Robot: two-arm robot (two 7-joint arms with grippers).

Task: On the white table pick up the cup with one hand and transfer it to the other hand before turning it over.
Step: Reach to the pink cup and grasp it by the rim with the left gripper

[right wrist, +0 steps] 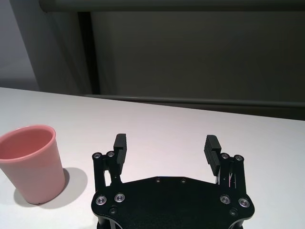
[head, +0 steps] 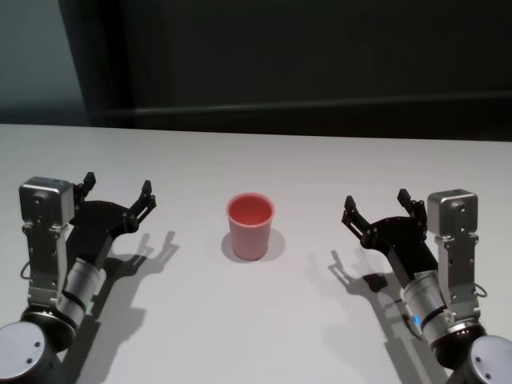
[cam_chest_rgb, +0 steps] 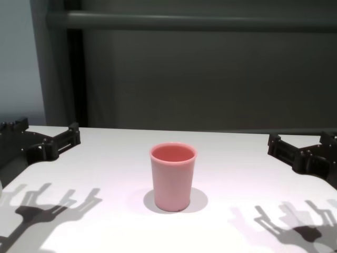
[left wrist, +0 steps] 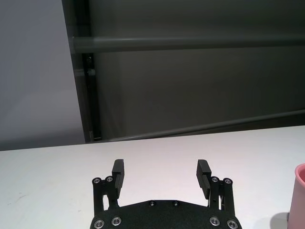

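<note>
Pink cup [head: 250, 226] upright, mouth up, near centre of white table [head: 320, 168], resting on narrow base. Nothing touching cup. Inside looks empty in head view. Same cup in chest view [cam_chest_rgb: 172, 176], standing straight, soft shadow round base. Seen almost whole in right wrist view [right wrist: 31, 163], only a sliver at frame edge in left wrist view [left wrist: 299, 195].

Left gripper [head: 117, 192] hovering over table on robot's left, well apart from cup, jaws spread wide, nothing between them. Fingertips [head: 146, 192] pointing away from body and angled inward toward cup side. Left wrist view [left wrist: 162, 172] confirms wide gap, bare tabletop between pads, no contact. In chest view [cam_chest_rgb: 44, 135], both fingers showing near frame edge, off the table surface.

Right gripper [head: 376, 205] on robot's right, mirrored pose, also well apart from cup, jaws fully apart, holding nothing. Right wrist view [right wrist: 166, 147] shows both pads with clear table between. Blue light on right wrist [head: 418, 322] visible in head view. In chest view [cam_chest_rgb: 297, 145], partly cut by frame edge, raised above table.

Gripper shadows cast on table beneath both arms. Dark wall panels [cam_chest_rgb: 210, 74] behind far edge of table.
</note>
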